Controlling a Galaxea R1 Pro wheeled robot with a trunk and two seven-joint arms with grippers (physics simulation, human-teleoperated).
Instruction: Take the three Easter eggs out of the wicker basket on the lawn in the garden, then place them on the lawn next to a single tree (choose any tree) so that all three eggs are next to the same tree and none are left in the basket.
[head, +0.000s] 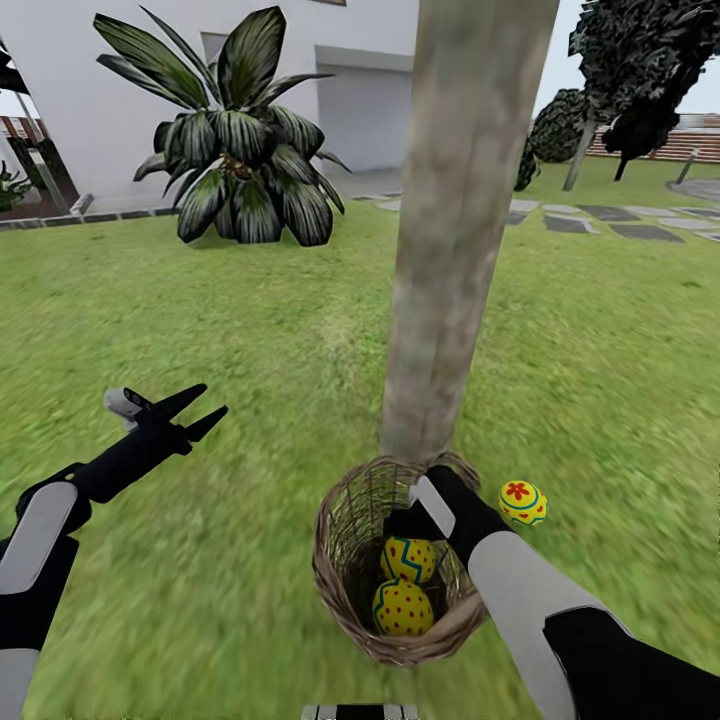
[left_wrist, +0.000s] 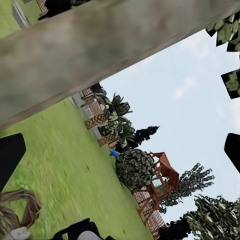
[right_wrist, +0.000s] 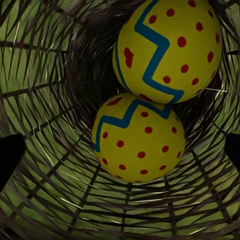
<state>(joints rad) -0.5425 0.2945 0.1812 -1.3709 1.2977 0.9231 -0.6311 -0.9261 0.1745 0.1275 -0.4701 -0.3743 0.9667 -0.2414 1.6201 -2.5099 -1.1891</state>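
Nearest us, the wicker basket sits on the lawn at the foot of the tree, touching its trunk. At left, our left gripper hangs above the grass with fingers spread and empty. Inside the basket lie two Easter eggs, touching. Our right gripper reaches into the basket, fingers apart, gripping nothing. Just right of the rim, a third egg rests on grass beside the trunk.

no readable text, labels or numbers anywhere
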